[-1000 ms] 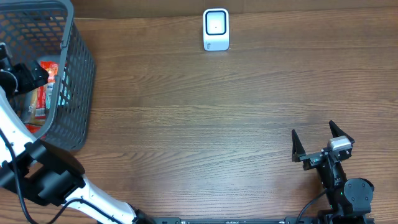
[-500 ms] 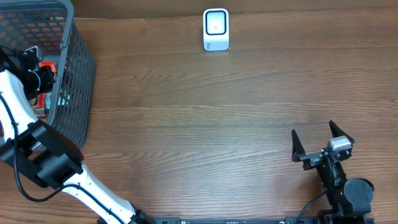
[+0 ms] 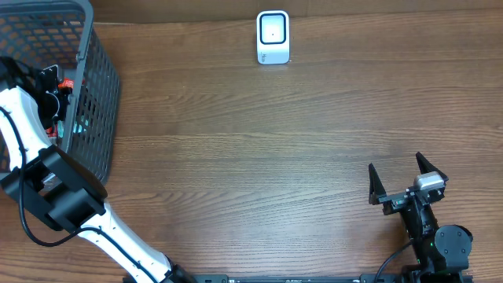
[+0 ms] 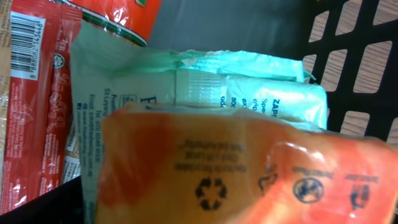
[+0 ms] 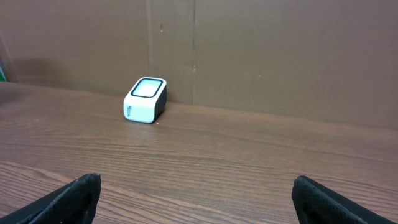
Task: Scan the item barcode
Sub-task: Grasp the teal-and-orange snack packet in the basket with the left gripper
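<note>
Left hand (image 3: 55, 83) has shifted farther inside the basket (image 3: 99, 102), fingers spread wide; right hand (image 3: 394, 163) released.

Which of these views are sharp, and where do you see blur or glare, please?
Overhead: evenly lit and sharp, scanner and basket crisp. Left wrist: too close, so the orange packet is blurred with a glossy highlight; the green packet behind is only slightly clearer. Right wrist: scanner in focus, backdrop dim.

We're seeing soft, even light from above on the table (image 3: 275, 141), just a faint shadow hugging the scanner (image 3: 273, 37) at its far edge. Left wrist view: the orange packet (image 4: 249, 180) is blurred, too close, glare on its film.
</note>
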`<state>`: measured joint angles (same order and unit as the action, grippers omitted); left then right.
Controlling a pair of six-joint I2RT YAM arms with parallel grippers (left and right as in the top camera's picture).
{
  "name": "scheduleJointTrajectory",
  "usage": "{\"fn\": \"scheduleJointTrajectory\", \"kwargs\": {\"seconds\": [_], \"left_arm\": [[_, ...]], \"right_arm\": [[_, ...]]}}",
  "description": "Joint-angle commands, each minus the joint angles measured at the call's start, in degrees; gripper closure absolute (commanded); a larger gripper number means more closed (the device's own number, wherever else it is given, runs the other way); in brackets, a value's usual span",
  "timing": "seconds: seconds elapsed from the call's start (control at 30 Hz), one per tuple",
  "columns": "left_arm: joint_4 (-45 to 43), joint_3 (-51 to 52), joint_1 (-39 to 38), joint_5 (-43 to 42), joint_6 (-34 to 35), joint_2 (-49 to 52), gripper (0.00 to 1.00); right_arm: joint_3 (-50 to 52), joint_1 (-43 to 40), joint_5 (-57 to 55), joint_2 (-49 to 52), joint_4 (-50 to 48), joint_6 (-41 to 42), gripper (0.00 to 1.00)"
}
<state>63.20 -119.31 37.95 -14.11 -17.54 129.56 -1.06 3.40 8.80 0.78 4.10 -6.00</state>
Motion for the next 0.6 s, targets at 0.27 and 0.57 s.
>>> {"fn": "scheduleJointTrajectory", "kwargs": {"seconds": [0.27, 0.57], "left_arm": [[-2.08, 4.96, -0.28, 1.01, 0.87, 0.55, 0.27], [-0.76, 3.80, -0.24, 1.01, 0.94, 0.11, 0.57]], "right_arm": [[0.61, -0.26, 0.31, -0.59, -0.28, -0.07, 0.00], [0.61, -0.26, 0.31, -0.59, -0.28, -0.07, 0.00]]}}
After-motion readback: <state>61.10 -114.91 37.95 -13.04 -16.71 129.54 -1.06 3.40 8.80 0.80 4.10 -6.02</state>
